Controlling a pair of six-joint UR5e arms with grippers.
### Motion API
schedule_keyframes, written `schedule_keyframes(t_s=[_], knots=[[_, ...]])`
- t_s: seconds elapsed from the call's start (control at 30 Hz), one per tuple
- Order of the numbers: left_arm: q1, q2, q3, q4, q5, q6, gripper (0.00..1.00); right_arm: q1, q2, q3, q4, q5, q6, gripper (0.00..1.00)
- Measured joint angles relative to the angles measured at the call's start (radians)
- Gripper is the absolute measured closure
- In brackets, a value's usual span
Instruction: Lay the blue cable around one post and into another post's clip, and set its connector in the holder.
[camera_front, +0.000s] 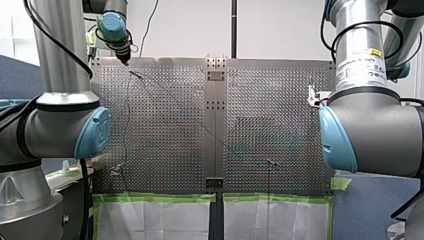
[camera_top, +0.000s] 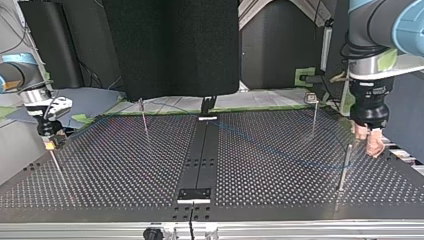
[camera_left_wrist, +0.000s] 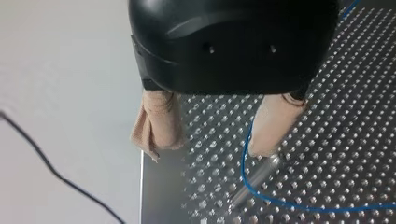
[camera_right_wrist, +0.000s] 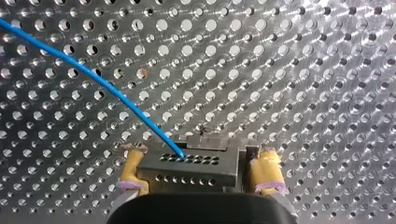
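Observation:
The thin blue cable (camera_left_wrist: 299, 207) curves around a slim metal post (camera_left_wrist: 257, 179) just beyond one beige pad of my left gripper (camera_left_wrist: 210, 147), which is open and holds nothing. In the top view this gripper (camera_top: 368, 142) hangs at the right, beside that post (camera_top: 346, 167). The cable (camera_right_wrist: 93, 74) runs across the perforated plate and ends in a dark holder block (camera_right_wrist: 187, 168) with rows of small holes. My right gripper (camera_right_wrist: 200, 179) is open, its yellow-padded fingers (camera_right_wrist: 266, 170) standing on either side of the block.
Further thin posts (camera_top: 144, 117) (camera_top: 314, 117) stand at the far side in the top view, and one (camera_top: 56, 165) rises below my right gripper (camera_top: 50, 142). A dark centre strip (camera_top: 200, 155) splits the perforated table (camera_top: 125, 165). Green tape (camera_front: 150, 198) lines the near edge in the front view.

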Motion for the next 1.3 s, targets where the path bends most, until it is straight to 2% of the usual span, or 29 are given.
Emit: schedule_keyframes(t_s=[0.33, 0.73, 1.3], knots=[[0.020, 0.000, 0.000, 0.004, 0.007, -0.008, 0.00, -0.001, 0.000, 0.000, 0.000, 0.001, 0.000, 0.01], [0.023, 0.000, -0.027, 0.022, 0.022, -0.012, 0.00, -0.001, 0.000, 0.000, 0.000, 0.001, 0.000, 0.01], [0.024, 0.001, -0.028, 0.026, 0.026, -0.011, 0.00, 0.000, 0.000, 0.000, -0.002, 0.001, 0.000, 0.01]])
